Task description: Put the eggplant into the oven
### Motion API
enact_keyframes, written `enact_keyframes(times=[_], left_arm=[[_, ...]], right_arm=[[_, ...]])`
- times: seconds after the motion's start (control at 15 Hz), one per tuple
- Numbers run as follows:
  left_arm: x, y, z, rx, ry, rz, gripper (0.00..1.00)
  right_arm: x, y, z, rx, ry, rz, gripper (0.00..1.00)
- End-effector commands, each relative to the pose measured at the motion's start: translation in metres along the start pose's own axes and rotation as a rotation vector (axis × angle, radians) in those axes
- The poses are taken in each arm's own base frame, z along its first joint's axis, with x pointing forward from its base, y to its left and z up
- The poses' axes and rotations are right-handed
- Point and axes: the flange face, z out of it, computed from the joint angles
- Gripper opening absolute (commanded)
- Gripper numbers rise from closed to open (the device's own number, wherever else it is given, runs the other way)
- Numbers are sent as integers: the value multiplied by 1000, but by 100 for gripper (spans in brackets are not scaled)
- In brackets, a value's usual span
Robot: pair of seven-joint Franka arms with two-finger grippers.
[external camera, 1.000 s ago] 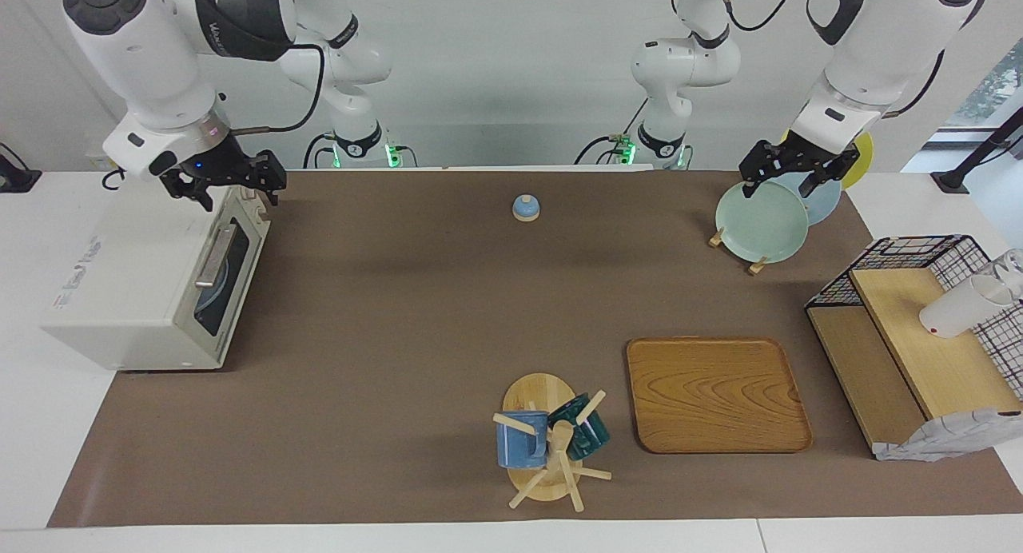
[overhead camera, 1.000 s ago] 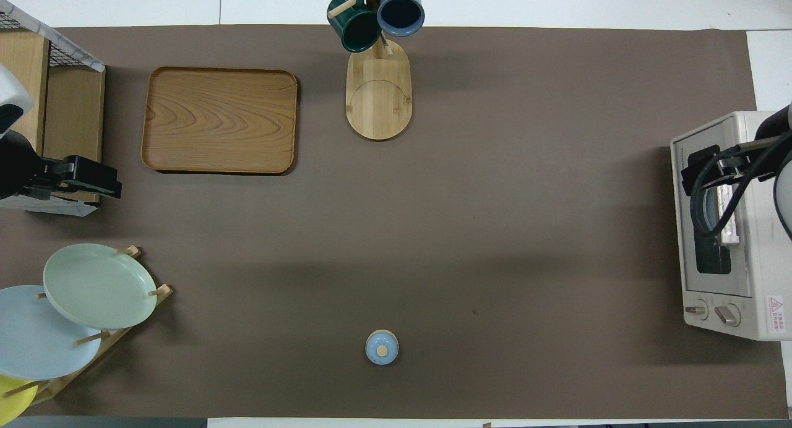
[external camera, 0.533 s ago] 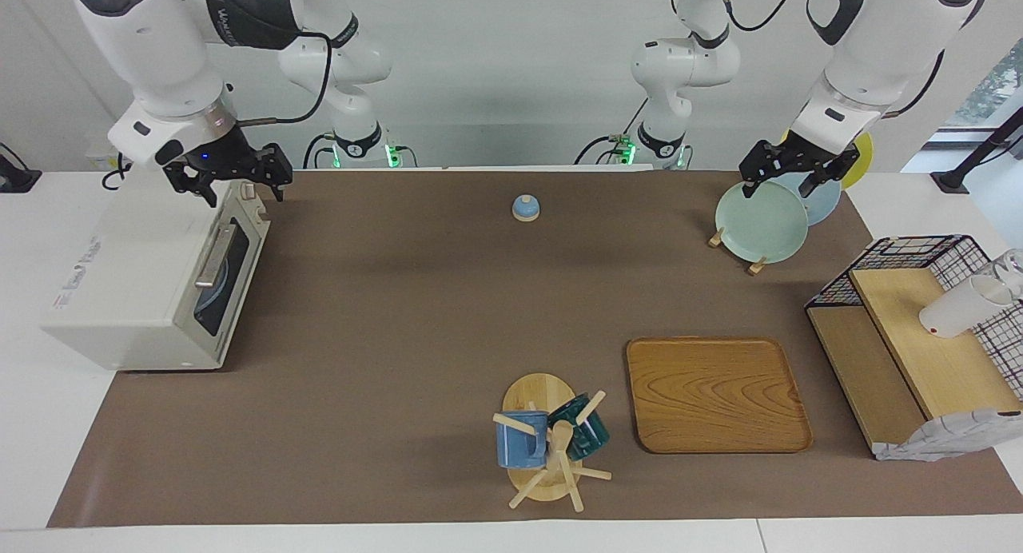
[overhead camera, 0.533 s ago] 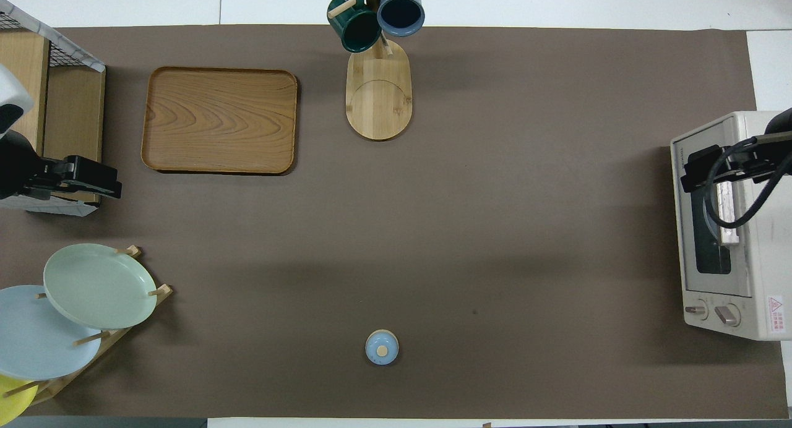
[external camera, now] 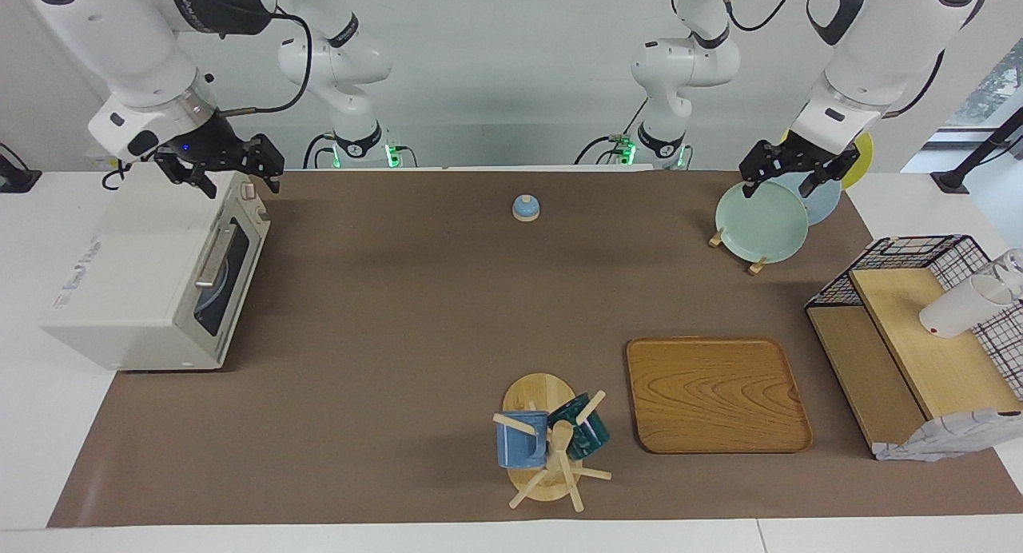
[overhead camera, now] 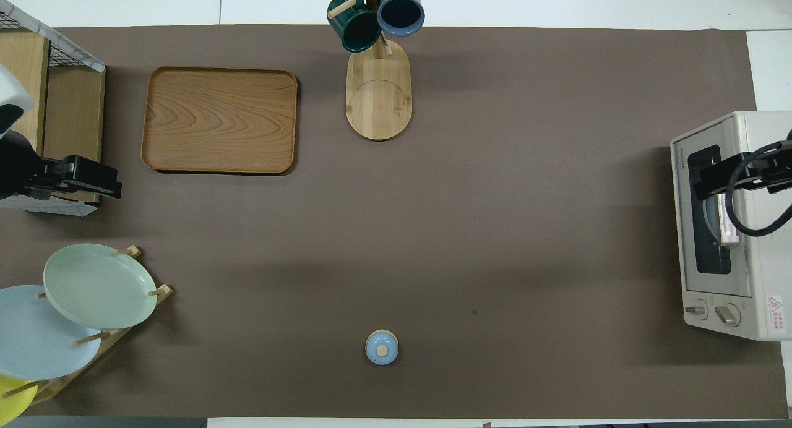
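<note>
The oven (external camera: 156,277) door looks shut and no eggplant shows on the bench — likely inside. The right gripper (external camera: 226,172), fingers apart and empty, hangs over the oven's top: best to lift clear. The left gripper (external camera: 787,172) waits over the plates (external camera: 761,221), fingers apart.

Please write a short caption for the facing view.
Right pincer open above the closed oven; no eggplant visible.

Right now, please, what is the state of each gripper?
Left gripper: open, holding nothing, over the plates.
Right gripper: open, holding nothing, over the oven.
</note>
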Motion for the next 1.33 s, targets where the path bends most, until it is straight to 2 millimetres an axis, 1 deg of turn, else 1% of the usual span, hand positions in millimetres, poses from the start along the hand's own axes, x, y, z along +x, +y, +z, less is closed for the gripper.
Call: enact_keyframes(times=[0.0, 0.27, 0.53, 0.67, 1.13, 1.27], left_arm=[[0, -3, -4, -9, -10, -3, 100], [0, -3, -4, -9, -12, -3, 100], [0, -3, -4, -9, -12, -2, 100], [0, -3, -4, -9, -12, -3, 100], [0, -3, -4, -9, -12, -3, 100], [0, -3, -4, -9, -12, -3, 100]], right_arm=[[-3, 0, -2, 4, -1, 14, 100], [-7, -2, -3, 1, -1, 15, 100], [-12, 1, 1, -2, -12, 18, 100], [-20, -1, 2, 0, -15, 17, 100], [-14, 5, -1, -27, 20, 15, 100], [-13, 1, -3, -40, 31, 11, 100]])
